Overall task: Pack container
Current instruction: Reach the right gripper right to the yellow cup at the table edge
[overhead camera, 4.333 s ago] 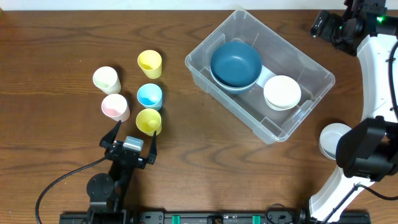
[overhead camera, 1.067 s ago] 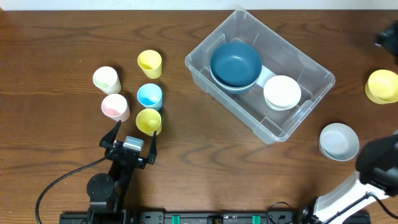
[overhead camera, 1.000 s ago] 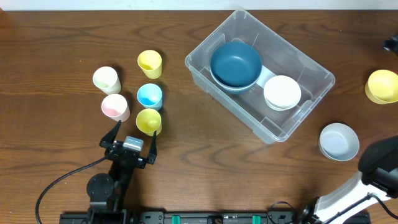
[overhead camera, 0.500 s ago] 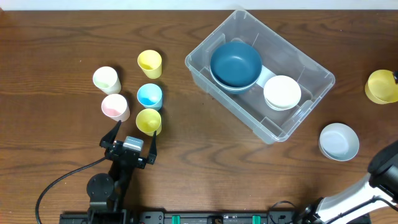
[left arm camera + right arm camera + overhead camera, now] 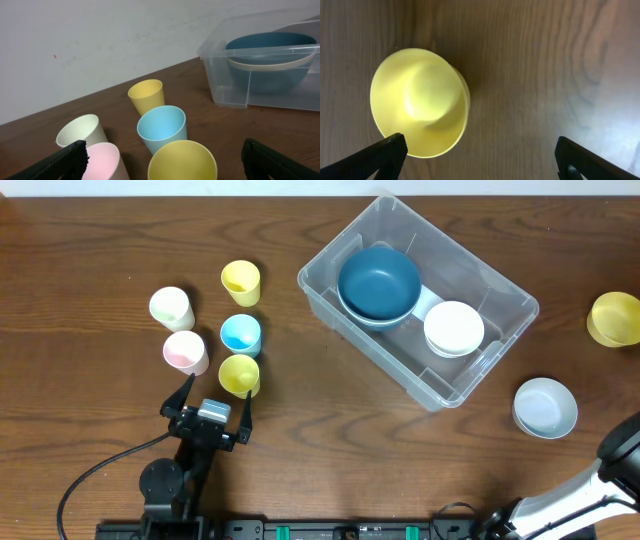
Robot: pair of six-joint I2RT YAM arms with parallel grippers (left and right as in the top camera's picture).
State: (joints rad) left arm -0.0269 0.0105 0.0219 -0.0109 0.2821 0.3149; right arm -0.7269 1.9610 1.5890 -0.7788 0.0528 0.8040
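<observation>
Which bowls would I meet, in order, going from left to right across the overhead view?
dark blue bowl → white bowl (both inside the container) → grey bowl → yellow bowl
</observation>
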